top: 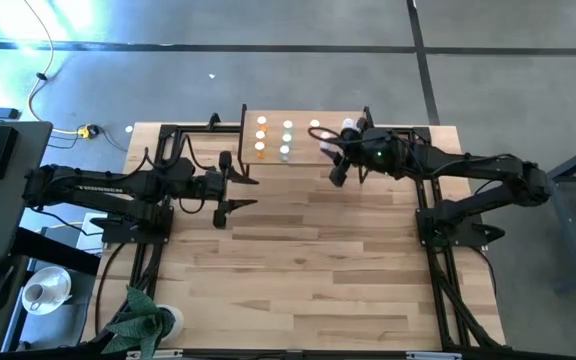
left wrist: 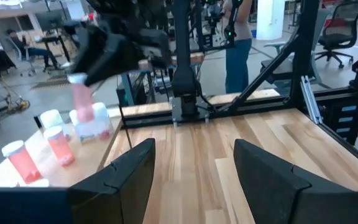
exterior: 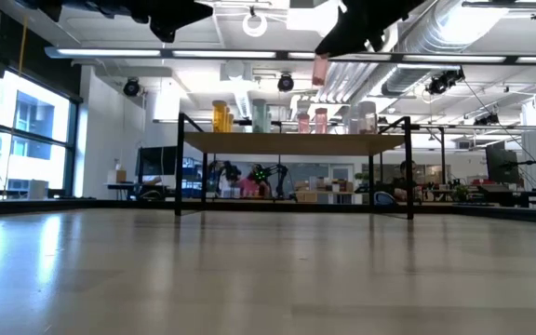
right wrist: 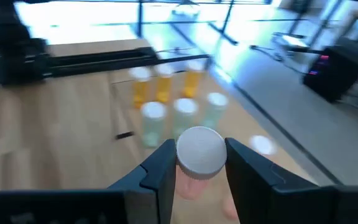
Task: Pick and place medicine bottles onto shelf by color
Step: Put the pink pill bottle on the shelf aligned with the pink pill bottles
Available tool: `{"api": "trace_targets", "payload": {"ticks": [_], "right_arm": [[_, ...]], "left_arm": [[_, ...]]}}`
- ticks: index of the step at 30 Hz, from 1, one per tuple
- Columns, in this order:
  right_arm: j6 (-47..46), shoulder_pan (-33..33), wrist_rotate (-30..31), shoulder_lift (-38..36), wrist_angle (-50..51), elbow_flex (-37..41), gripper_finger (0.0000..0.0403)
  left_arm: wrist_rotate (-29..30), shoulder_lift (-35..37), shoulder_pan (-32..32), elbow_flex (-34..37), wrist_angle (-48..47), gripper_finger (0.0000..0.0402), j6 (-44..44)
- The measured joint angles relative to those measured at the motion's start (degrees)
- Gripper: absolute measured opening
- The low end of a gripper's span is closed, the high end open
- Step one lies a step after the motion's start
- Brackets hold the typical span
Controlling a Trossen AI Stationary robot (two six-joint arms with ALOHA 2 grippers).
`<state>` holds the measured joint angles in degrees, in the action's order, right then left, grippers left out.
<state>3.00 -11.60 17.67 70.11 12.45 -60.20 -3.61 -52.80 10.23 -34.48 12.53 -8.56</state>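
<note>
Above the shelf's (top: 298,112) three-o'clock end, the right gripper (right wrist: 199,169) pinches a white-capped pink bottle (right wrist: 199,163) between partly closed fingers, so it should lower it upright beside the pink bottles (exterior: 311,120), clear of the green row (right wrist: 180,115) and orange row (right wrist: 165,84), while the left gripper (left wrist: 191,171) waits open-jawed at nine o'clock.

Shelf (top: 303,112): light wood top, black legs. On it: three orange bottles (right wrist: 164,84), pale green bottles (right wrist: 182,118) beside them, pink ones (left wrist: 59,146) toward the shelf's other end, all white-capped. Right gripper (right wrist: 197,163): dark fingers on a pink bottle (exterior: 320,70) with white cap, above the shelf. Table (top: 308,270): light wood planks, darker streaks.
</note>
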Motion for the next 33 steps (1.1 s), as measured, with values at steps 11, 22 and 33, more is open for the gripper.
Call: {"api": "trace_targets", "payload": {"ticks": [11,22,33], "right_arm": [[-4.52,-4.00,1.68,0.88,2.78,-0.04,0.0112],[-6.96,-6.83,1.82,1.87,6.76,-0.06,0.0112],[-6.61,-10.27,1.67,5.76,7.12,-0.11,0.0112]], "left_arm": [[1.43,-0.02,0.84,0.00,-4.30,0.0209,-0.36],[3.28,-0.02,4.57,0.00,-5.06,0.0209,-2.56],[3.25,-0.02,8.29,0.00,-5.24,0.0209,-4.06]]}}
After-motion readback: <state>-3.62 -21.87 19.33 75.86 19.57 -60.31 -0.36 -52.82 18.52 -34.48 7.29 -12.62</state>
